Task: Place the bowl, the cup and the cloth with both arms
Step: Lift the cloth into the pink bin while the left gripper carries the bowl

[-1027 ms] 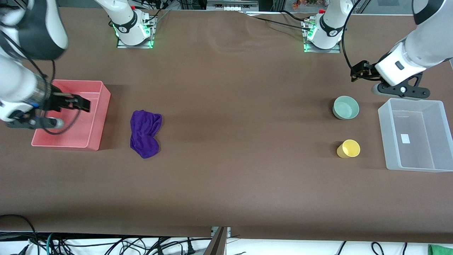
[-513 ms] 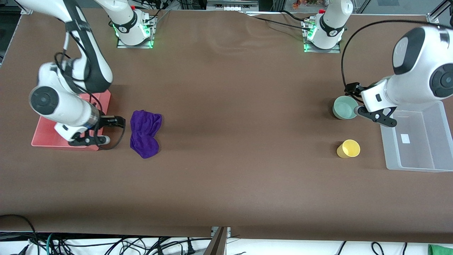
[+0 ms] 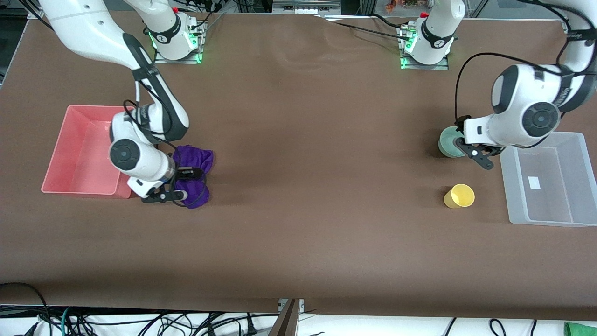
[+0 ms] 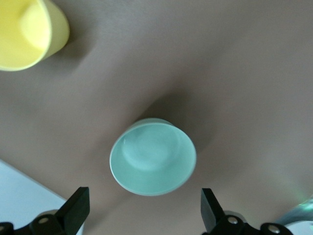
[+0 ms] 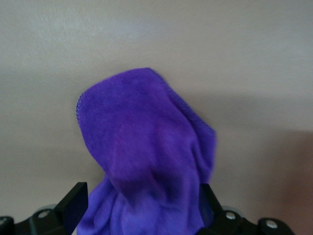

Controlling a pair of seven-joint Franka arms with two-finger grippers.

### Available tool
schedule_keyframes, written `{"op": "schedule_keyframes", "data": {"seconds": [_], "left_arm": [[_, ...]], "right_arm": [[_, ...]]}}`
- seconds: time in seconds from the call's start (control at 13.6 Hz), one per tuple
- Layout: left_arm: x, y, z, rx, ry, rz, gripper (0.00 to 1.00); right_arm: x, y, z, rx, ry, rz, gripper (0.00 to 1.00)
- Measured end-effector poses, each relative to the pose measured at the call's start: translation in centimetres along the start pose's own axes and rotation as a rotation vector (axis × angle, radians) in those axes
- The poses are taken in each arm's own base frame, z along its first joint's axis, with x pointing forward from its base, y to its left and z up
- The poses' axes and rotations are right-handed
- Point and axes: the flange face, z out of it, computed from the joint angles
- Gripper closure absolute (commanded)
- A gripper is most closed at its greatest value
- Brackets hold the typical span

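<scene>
The mint-green bowl (image 3: 445, 143) stands beside the clear bin, partly hidden by my left gripper (image 3: 462, 143), which hangs open well above it. In the left wrist view the bowl (image 4: 152, 156) sits upright ahead of the spread fingers (image 4: 76, 211), untouched. The yellow cup (image 3: 459, 196) stands nearer the front camera than the bowl; it also shows in the left wrist view (image 4: 27, 29). The purple cloth (image 3: 199, 158) lies crumpled beside the pink tray. My right gripper (image 3: 185, 183) is open low over it, and the cloth (image 5: 146, 152) lies between the fingers (image 5: 73, 203).
A pink tray (image 3: 70, 140) stands at the right arm's end of the table, empty. A clear plastic bin (image 3: 576, 182) stands at the left arm's end, and its corner shows in the left wrist view (image 4: 17, 193). Brown table (image 3: 317, 186) stretches between them.
My right gripper moved from over the pink tray to over the cloth and came down. My left gripper moved from above the clear bin's edge to over the bowl and came down.
</scene>
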Motion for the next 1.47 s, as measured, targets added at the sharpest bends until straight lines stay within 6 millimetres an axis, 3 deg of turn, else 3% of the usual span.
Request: {"op": "schedule_keyframes", "data": {"seconds": [0.07, 0.15, 0.22, 0.37, 0.51, 0.66, 0.81, 0.95, 1.17, 1.32, 1.47], "left_arm": [[-0.3, -0.3, 1.8, 0.018, 0.017, 0.06, 0.0], [-0.8, -0.9, 3.5, 0.023, 0.031, 0.114, 0.0], [-1.2, -1.6, 5.0, 0.019, 0.043, 0.153, 0.01], [-2.2, -3.1, 8.0, 0.008, 0.068, 0.174, 0.14], [-2.9, -3.5, 10.4, -0.013, 0.074, 0.178, 0.51], [-2.8, -3.2, 11.2, -0.022, 0.073, 0.183, 1.0], [-2.7, -3.0, 11.3, -0.025, 0.073, 0.188, 1.0], [-2.6, -3.0, 11.3, -0.022, 0.075, 0.188, 1.0], [-2.5, -3.4, 10.3, -0.01, 0.08, 0.185, 1.0], [-2.4, -4.2, 7.2, -0.021, 0.052, 0.185, 1.0], [-2.5, -6.0, 0.7, -0.02, 0.021, 0.206, 1.0]], "right_arm": [[0.0, -0.2, 1.2, 0.003, -0.005, -0.002, 0.61], [0.0, -0.2, 2.1, 0.004, -0.011, -0.002, 0.96], [-0.1, -0.1, 2.7, 0.004, -0.018, -0.001, 1.0], [-0.1, -0.1, 2.8, 0.004, -0.019, -0.004, 1.0], [0.0, -0.1, 2.4, 0.004, -0.015, -0.01, 1.0], [0.1, 0.4, 0.6, -0.002, -0.019, -0.02, 1.0], [0.1, 1.8, -3.7, -0.015, -0.033, -0.03, 1.0], [-0.7, 4.6, -9.3, -0.028, -0.07, -0.063, 1.0], [-3.4, 11.6, -15.2, -0.034, -0.141, -0.114, 1.0], [-5.2, 17.7, -16.2, -0.029, -0.177, -0.147, 1.0], [-7.1, 23.9, -15.6, -0.017, -0.209, -0.158, 1.0]]}}
